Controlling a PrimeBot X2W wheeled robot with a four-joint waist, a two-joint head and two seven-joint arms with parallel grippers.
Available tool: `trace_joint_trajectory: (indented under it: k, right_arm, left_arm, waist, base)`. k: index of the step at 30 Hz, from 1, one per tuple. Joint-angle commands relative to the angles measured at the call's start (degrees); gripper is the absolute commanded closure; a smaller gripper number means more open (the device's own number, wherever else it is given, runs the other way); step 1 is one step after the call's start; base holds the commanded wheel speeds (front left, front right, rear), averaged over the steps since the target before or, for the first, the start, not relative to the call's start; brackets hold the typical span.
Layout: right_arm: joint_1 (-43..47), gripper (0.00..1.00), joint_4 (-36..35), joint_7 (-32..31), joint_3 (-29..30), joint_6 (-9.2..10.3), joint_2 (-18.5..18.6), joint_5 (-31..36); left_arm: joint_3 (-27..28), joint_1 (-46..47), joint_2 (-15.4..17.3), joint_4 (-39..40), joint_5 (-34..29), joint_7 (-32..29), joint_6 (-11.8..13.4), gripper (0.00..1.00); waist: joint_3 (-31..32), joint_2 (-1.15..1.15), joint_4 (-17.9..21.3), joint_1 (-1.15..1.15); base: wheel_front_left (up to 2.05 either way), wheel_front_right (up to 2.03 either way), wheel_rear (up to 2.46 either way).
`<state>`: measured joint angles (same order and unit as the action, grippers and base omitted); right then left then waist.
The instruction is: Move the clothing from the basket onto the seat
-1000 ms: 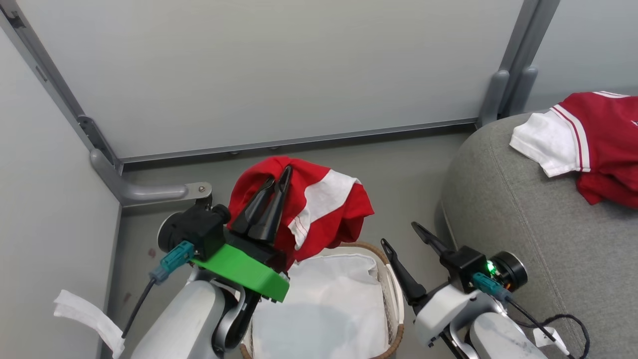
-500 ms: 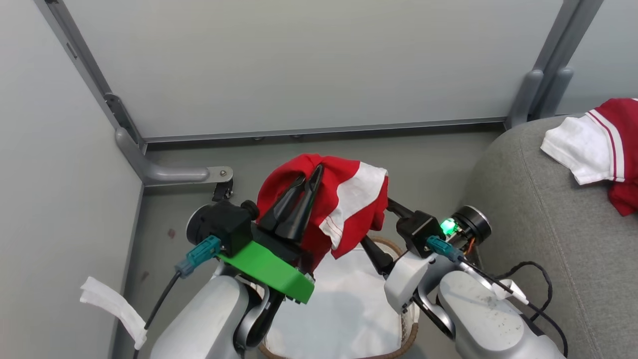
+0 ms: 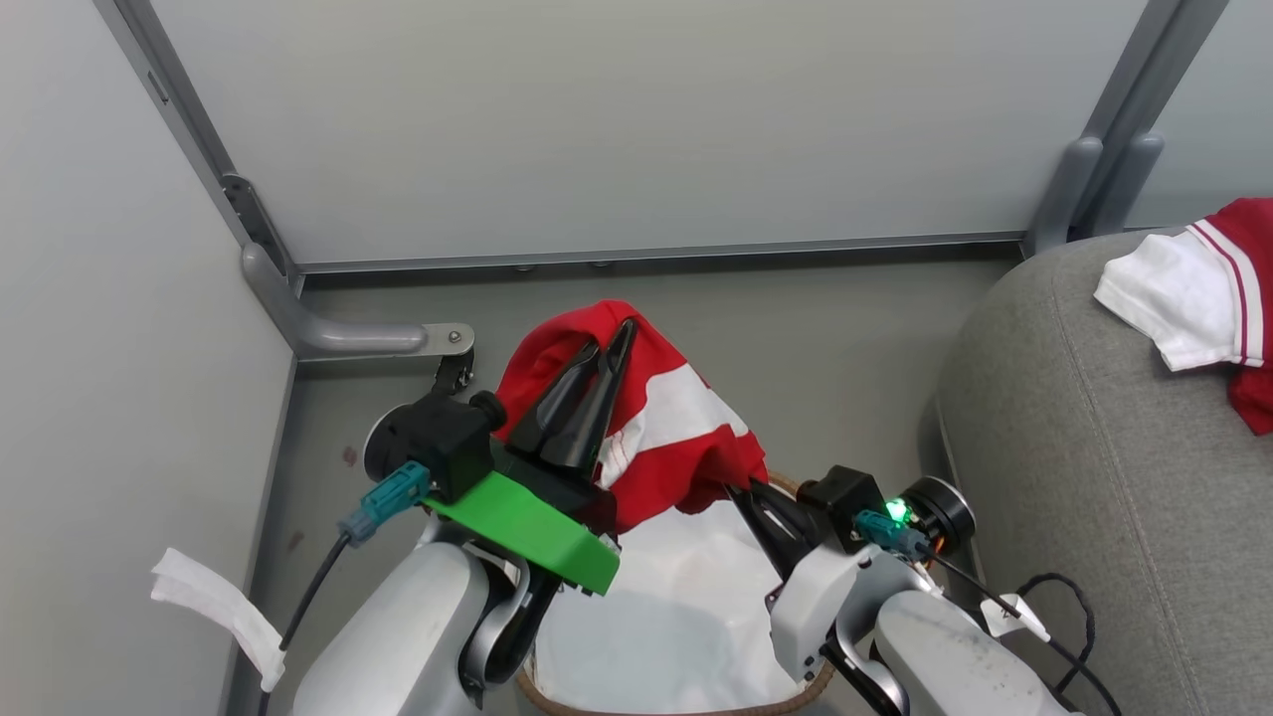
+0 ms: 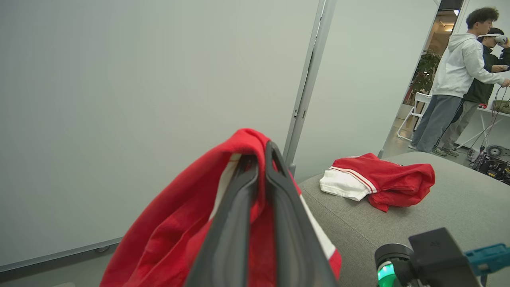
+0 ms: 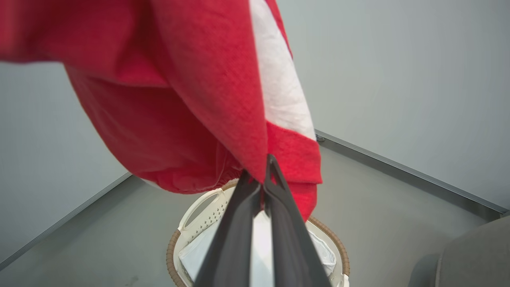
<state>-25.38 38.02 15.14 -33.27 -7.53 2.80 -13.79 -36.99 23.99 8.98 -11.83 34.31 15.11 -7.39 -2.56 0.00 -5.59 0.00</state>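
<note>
My left hand is raised above the basket, its two fingers drawn close together on a fold of the red jersey. In the left wrist view, red cloth sits between those fingers and drapes over both sides of my left hand; the red jersey hangs clear of the floor.

My right hand is lower, at the basket's right side, fingers pointing up into the garment's bottom edge. In the right wrist view its fingers meet at the tips on the hem, so my right hand pinches the red jersey there. The white band runs down toward that pinch.

Under the garment, the basket holds the white liner.

A second jersey lies crumpled on the seat, at my right, well apart from the basket. The left wrist view shows the second jersey near the far edge of the seat.
</note>
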Motion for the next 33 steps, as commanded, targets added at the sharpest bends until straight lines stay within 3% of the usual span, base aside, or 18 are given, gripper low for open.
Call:
trace_joint_trajectory:
  k: [1, 10, 11, 12, 18, 33]
  right_arm:
    - [1.28, 1.0, 0.5, 0.01, -0.19, 0.08, 0.27, -0.44]
    - [3.62, 1.0, -0.43, 0.0, 1.8, 0.08, 0.32, -0.78]
    - [3.9, 1.0, -1.46, 0.0, 2.57, 0.08, 0.33, -0.77]
    - [4.13, 1.0, -2.29, 0.0, 3.17, 0.08, 0.32, -0.75]
    - [5.81, 1.0, -8.89, 0.02, 5.78, 0.08, 0.2, -1.33]
    - [7.18, 1.0, -20.45, 0.01, 9.46, 0.07, 0.2, -2.04]
  left_arm:
    - [0.58, -0.07, -0.01, -0.03, -0.33, 0.06, -0.13, 1.0]
    - [2.53, -0.9, -0.18, -0.6, -0.1, 0.07, -0.13, 1.0]
    - [2.9, -1.11, -0.11, -1.0, -0.45, 0.07, -0.13, 0.33]
    - [3.31, -1.42, -0.1, -1.26, -0.69, 0.08, -0.13, 0.0]
    - [6.24, -3.03, 0.22, -2.88, -1.72, 0.05, -0.13, 0.0]
    - [10.22, -6.23, 1.01, -4.17, -4.66, 0.05, -0.13, 0.0]
  waist:
    - [0.0, 0.0, 0.24, 0.0]
    - [-0.23, 0.0, 1.72, 0.0]
    - [-0.18, 0.0, 2.14, 0.0]
    - [-0.17, 0.0, 2.6, 0.0]
    - [-0.46, 0.0, 7.94, 0.0]
    - [-3.14, 0.0, 28.6, 0.0]
  base:
    - [0.0, 0.0, 0.0]
    - [0.0, 0.0, 0.0]
    - [0.0, 0.0, 0.0]
    - [0.0, 0.0, 0.0]
    - [0.0, 0.0, 0.0]
    - [0.0, 0.0, 0.0]
